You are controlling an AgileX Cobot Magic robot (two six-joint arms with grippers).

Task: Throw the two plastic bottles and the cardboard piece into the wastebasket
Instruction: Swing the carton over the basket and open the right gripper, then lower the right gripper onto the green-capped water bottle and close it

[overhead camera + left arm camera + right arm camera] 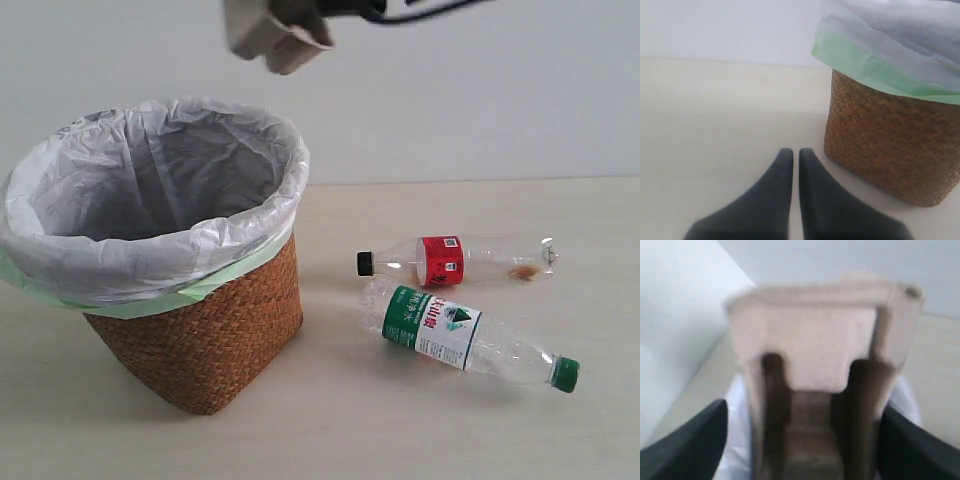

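Wastebasket: the wicker wastebasket (215,340), lined with a crinkled white bag (150,190), stands just beside the left fingers (775,192), which are closed together.
Cardboard: the cardboard piece (810,340) is between the opening right fingers (687,447), above the bag.
Bottles: the red-label bottle (450,260), brown dregs inside, and the green-label bottle (460,335) lie on the surface (450,430), well apart from all fingers, seen only in the exterior view.

Raised cardboard piece (270,40) seemingly over wastebasket (215,345); bottles (455,262) lying
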